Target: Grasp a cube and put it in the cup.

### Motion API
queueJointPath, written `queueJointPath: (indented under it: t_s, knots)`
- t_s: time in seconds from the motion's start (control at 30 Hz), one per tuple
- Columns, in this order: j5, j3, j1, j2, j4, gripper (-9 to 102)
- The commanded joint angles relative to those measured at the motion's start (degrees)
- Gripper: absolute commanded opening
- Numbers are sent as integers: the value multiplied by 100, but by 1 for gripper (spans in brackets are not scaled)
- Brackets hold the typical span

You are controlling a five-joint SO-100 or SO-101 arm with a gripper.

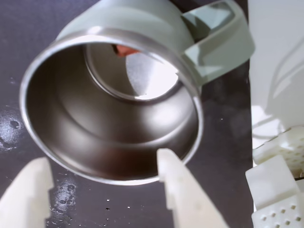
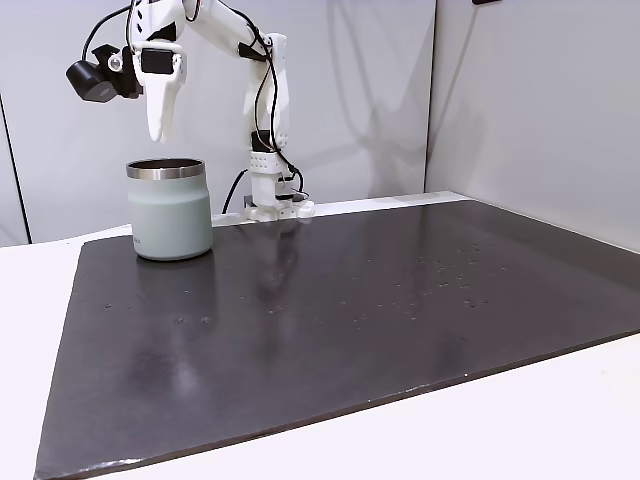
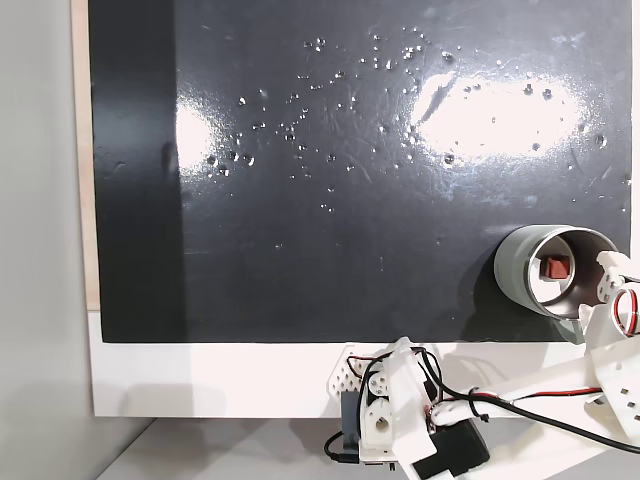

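The pale grey-green cup with a steel rim stands at the back left of the dark mat; the wrist view shows its outer wall and a side handle. The orange-red cube lies inside on the cup's bottom, and a corner of the cube peeks out under the far rim in the wrist view. My gripper hangs open just above the cup's mouth with nothing between its white fingers. From the side, my gripper points down over the cup, clear of the rim.
The dark mat lies on a white table and carries scattered small droplets. The arm's base stands at the mat's back edge, close to the right of the cup. White arm parts show at the lower right edge of the wrist view.
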Motion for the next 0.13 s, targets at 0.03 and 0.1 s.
queueJointPath:
  t_s: [0.03, 0.1]
  knots:
    - [-44, -88, -26, 369, 62, 23]
    - [-44, -88, -35, 369, 62, 23]
